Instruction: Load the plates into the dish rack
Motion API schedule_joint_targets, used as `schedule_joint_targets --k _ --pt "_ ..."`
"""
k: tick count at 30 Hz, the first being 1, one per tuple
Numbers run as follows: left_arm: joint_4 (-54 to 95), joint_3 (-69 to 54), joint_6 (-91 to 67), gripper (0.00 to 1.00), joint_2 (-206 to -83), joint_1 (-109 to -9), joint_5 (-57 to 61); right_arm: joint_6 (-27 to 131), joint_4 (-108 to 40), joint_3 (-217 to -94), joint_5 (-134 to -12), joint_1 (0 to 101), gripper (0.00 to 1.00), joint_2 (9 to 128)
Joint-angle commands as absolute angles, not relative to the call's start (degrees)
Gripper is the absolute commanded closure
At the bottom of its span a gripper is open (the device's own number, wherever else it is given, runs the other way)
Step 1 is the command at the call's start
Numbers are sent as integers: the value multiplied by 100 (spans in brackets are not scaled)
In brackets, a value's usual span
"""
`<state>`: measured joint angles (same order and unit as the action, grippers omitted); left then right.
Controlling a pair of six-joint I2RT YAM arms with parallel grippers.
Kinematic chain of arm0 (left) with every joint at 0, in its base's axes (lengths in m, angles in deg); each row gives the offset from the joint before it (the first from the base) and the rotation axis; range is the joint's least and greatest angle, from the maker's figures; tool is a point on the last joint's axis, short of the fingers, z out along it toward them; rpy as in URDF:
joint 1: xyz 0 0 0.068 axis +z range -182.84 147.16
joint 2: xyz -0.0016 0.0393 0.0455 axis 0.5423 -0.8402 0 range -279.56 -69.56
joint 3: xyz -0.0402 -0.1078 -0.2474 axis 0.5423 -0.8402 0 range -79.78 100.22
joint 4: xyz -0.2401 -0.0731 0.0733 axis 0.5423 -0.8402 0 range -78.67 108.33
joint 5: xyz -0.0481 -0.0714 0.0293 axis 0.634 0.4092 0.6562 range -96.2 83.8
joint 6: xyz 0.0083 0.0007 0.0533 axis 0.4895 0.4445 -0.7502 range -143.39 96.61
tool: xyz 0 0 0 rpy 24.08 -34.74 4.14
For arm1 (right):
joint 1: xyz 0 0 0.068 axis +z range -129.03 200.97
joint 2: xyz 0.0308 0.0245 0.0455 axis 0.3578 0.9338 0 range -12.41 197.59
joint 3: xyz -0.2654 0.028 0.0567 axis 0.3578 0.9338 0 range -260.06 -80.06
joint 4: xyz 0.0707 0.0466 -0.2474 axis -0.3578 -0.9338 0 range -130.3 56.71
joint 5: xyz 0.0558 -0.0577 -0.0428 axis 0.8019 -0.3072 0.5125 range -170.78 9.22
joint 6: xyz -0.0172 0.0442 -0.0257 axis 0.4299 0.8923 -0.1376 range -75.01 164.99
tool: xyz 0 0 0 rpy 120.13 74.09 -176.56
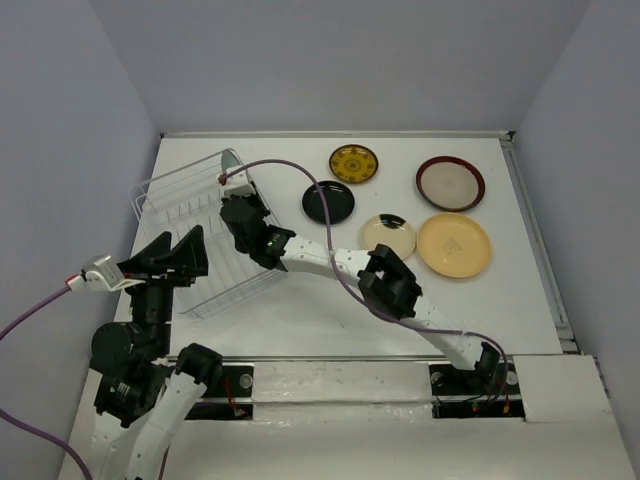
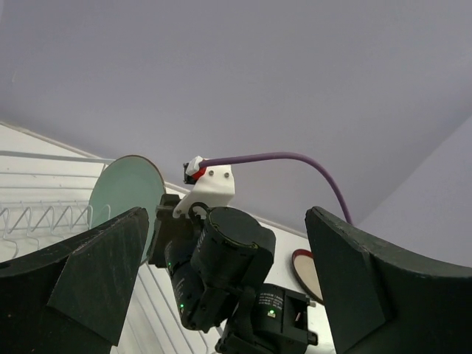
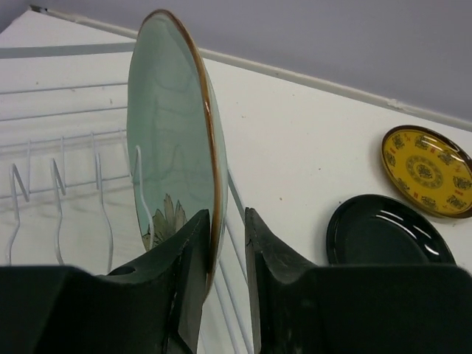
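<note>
The mint-green plate (image 3: 169, 133) stands on edge among the tines of the white wire dish rack (image 1: 190, 215). My right gripper (image 3: 226, 214) straddles its lower rim. The left finger touches the plate and a narrow gap shows at the right finger, so the jaws are slightly open. In the top view the right gripper (image 1: 232, 190) is over the rack's far right end, by the plate (image 1: 233, 160). My left gripper (image 1: 170, 255) is wide open and empty, raised near the rack's near end. The plate also shows in the left wrist view (image 2: 125, 195).
Five plates lie flat on the table to the right: small yellow patterned (image 1: 353, 163), small black (image 1: 328, 202), red-rimmed beige (image 1: 450, 183), cream dark-rimmed (image 1: 387, 235), plain orange-yellow (image 1: 454, 244). The right arm stretches across the table's middle.
</note>
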<state>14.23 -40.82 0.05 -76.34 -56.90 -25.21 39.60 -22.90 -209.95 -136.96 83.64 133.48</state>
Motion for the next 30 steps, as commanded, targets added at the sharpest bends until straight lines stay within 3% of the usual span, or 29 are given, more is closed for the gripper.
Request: schedule_joint_targets --k 1,3,4,6,8,13,15,17,19,21,24,25,27,30 --pt "1736 -4137 -89 1 -7782 -5719 -2519 3945 -1739 -20584 -13791 8363 62 12682" --pt "1736 -4137 -80 1 -7817 -5701 -2519 4050 -1747 -20180 -13686 8363 54 12322" --pt "1736 -4137 -71 1 -7852 -5693 -2501 4094 -1791 -20031 -13633 8363 42 12182" --pt "1736 -4137 -63 1 -7887 -5666 -2483 4445 -1992 -19626 -13370 8310 33 11873" --pt "1754 -4137 -54 1 -7940 -5622 -2457 4849 -2509 -19433 -12799 8258 28 11374" --pt "1701 -4137 -89 1 -8107 -5578 -2396 6140 -2978 -17783 -11183 7672 28 9792" --pt "1701 -4137 -89 1 -8160 -5561 -2343 7024 -2978 -17098 -10395 7302 34 9344" --pt "1710 -4137 -89 1 -8239 -5543 -2238 7476 -2960 -16200 -10039 6723 48 8878" --pt "1710 -4146 -89 1 -8318 -5543 -2167 7785 -2969 -15586 -9609 6361 82 8683" --pt "1710 -4146 -106 1 -8362 -5526 -2132 7953 -2960 -15302 -8987 5781 83 8507" --pt "1719 -4155 -115 1 -8423 -5482 -2070 7849 -2943 -15169 -7855 5044 72 8611" --pt "1727 -4155 -124 1 -8450 -5464 -2044 7795 -2951 -15195 -7658 4893 60 8682" --pt "1728 -4164 -124 1 -8485 -5412 -2009 7708 -2952 -15318 -7097 4507 50 8944" --pt "1745 -4164 -124 1 -8520 -5367 -1974 7707 -2952 -15546 -6542 4224 46 9244"
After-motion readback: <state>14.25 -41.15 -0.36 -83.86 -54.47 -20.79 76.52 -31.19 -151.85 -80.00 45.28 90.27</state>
